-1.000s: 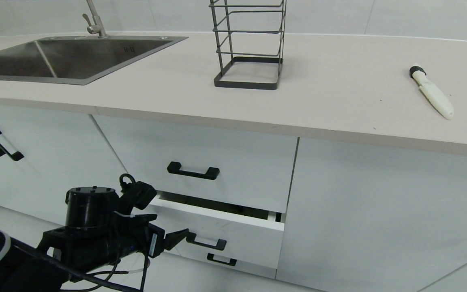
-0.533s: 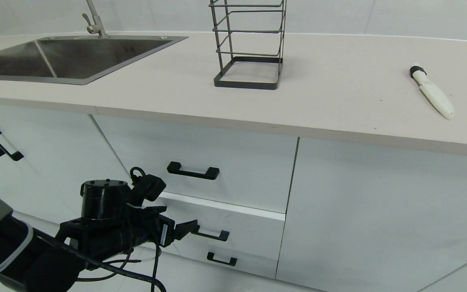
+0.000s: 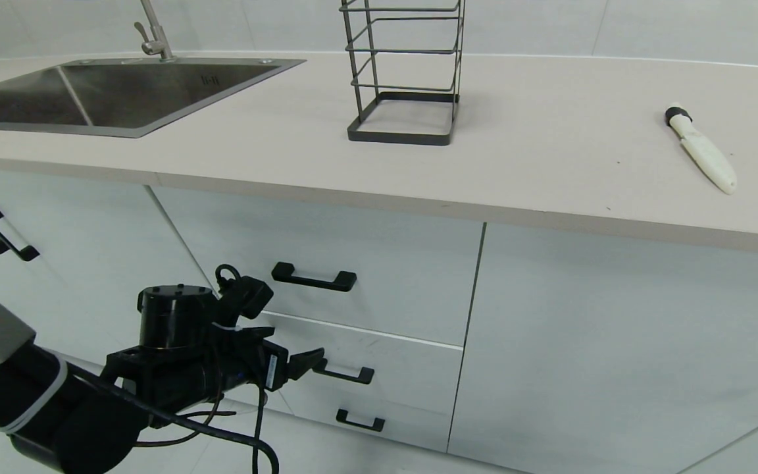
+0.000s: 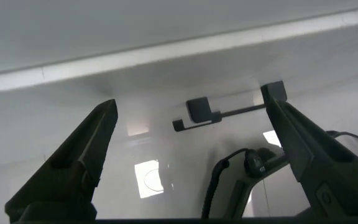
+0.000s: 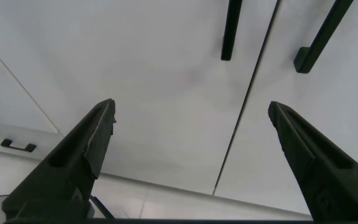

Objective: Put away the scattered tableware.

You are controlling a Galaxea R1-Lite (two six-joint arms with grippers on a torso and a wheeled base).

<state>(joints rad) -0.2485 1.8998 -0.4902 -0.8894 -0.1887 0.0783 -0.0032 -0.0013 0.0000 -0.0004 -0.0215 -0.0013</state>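
In the left wrist view, the left end effector (image 4: 190, 99) is spread wide open and holds nothing. It faces a glossy white drawer front, and the dark handle (image 4: 225, 113) lies between the lines of its two fingers. I would say the push is nearly done. The move to make well now is to back straight off the panel, square to it, so that neither finger hooks the bar and drags the drawer out.

In the right wrist view, the right end effector (image 5: 191, 109) is also wide open and empty. It points at plain cabinet doors with upright black handles (image 5: 230, 31) and is doing no work for this step.

In the head view, the left end effector (image 3: 305, 362) sits at the near end of the middle drawer's handle (image 3: 346, 375), and the middle drawer (image 3: 385, 355) looks flush with its neighbours. The white utensil (image 3: 701, 148) with its black cap lies up on the table (image 3: 550, 171), far to the right. It is well apart from the wire rack (image 3: 405, 79), the sink (image 3: 109, 92) and the low arm, so to my eye there is tableware left to put away.

A second ago that drawer stood out with a dark gap along its top. Half a second ago the gap had gone, and the arm has pressed in and forward with it since. The utensil has not moved.
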